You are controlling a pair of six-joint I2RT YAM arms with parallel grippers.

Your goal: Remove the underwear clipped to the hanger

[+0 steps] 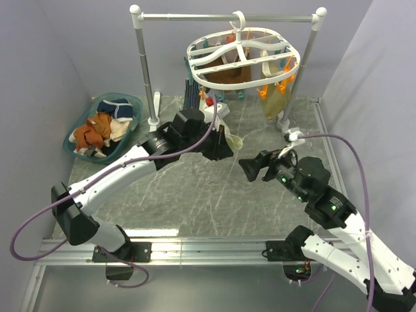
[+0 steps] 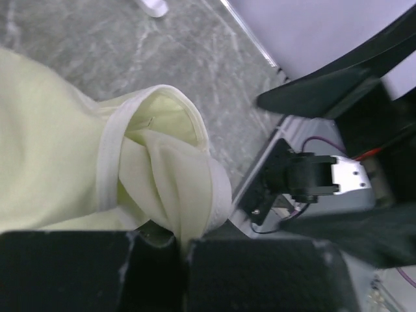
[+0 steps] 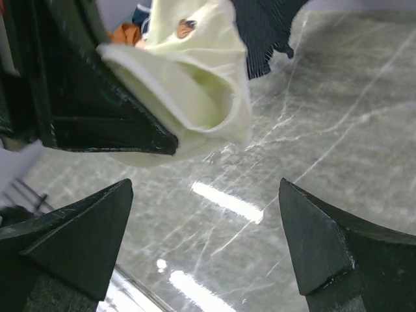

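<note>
My right gripper (image 3: 207, 188) sits nearest, its jaws spread wide with nothing between them, pointing at the left gripper (image 1: 222, 146) just beyond. The left jaws are pressed together on a fold of a pale yellow brief (image 2: 58, 149), which hangs bunched from them high over the marble table (image 1: 195, 195), apparently free of the hanger.

The pinch takes only a small part of the cloth. I judge that a quick swing toward the teal basket (image 1: 133, 104) at far left could let the cloth slip out and drop short. The two grippers are also near one another, so a careless turn of the left arm could knock the open right fingers or drag cloth over them.

At the back, the white oval hanger (image 1: 244, 55) hangs from the rail stand (image 1: 227, 17) with a tan-brown brief (image 1: 227, 77), a cream-beige brief (image 1: 276, 101) and a dark striped brief (image 1: 190, 91) clipped on. It hangs by its hook alone, so a hard tug on the next one could tilt it or lift the hook off the rail.
</note>
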